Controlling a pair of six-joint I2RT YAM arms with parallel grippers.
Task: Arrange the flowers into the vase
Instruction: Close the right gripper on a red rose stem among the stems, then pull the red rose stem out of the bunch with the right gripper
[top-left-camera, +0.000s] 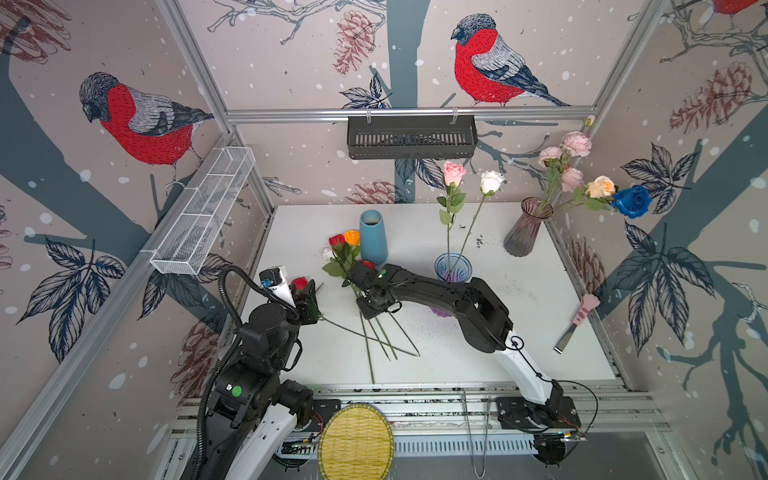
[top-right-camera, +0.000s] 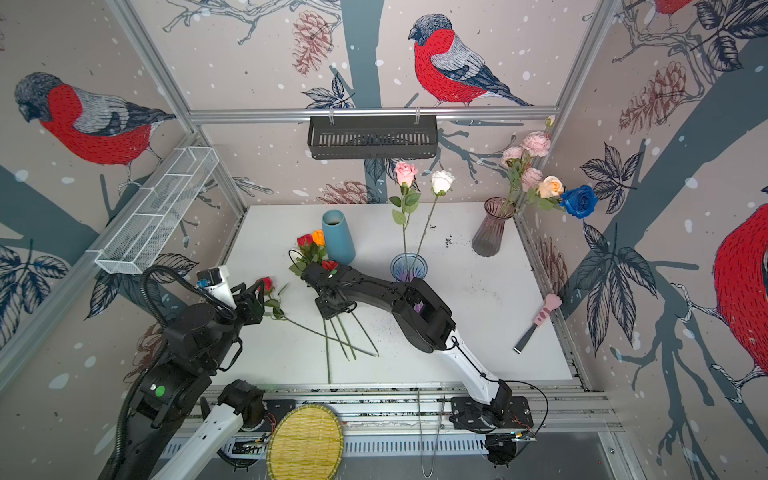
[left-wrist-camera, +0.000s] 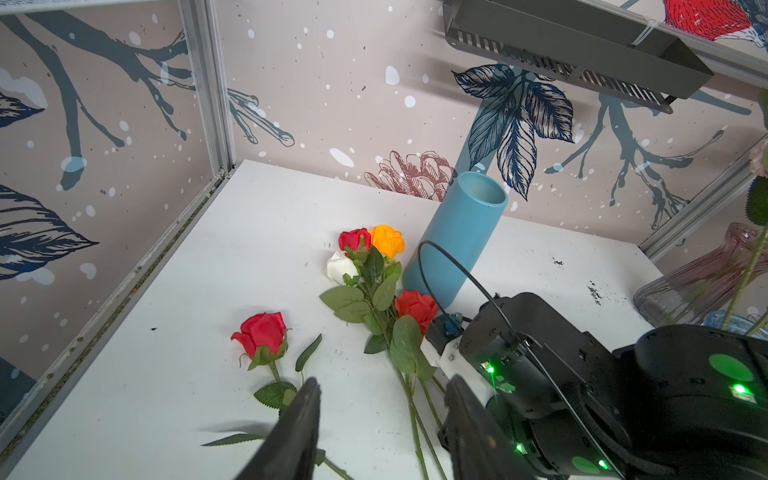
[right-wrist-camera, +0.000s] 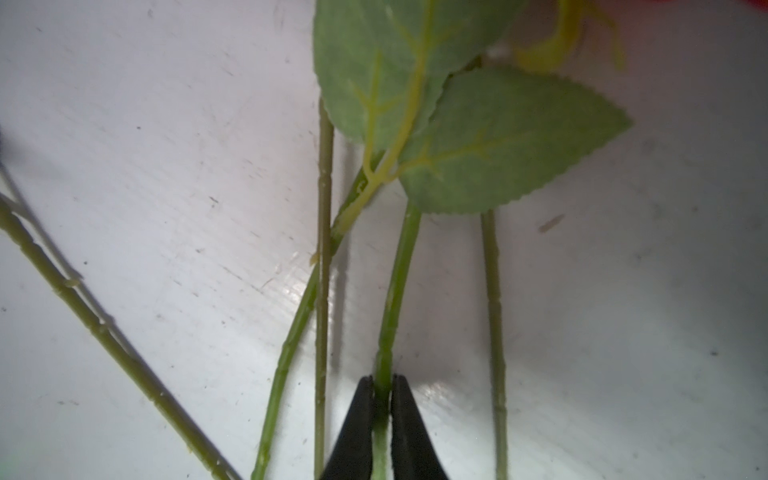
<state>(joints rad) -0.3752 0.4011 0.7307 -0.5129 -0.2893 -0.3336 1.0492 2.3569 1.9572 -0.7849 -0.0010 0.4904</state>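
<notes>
Roughly half done. Noted two roses (top-left-camera: 454, 172) in clear vase (top-left-camera: 453, 268), carnations (top-left-camera: 577, 143) plus peach and blue roses in purple vase (top-left-camera: 519, 237). Counted five flowers (left-wrist-camera: 384, 291) lying on worktop (top-left-camera: 519, 299) by empty blue vase (top-left-camera: 372, 241). Found right end effector (right-wrist-camera: 382, 380) clamped on one stem (right-wrist-camera: 399, 270), left end effector (left-wrist-camera: 383, 381) apart

Left arm (top-left-camera: 266, 332) & right arm (top-left-camera: 478, 311): blk joints, white links, green dots; corrugated blk hose (top-left-camera: 223, 291) on left.
</notes>
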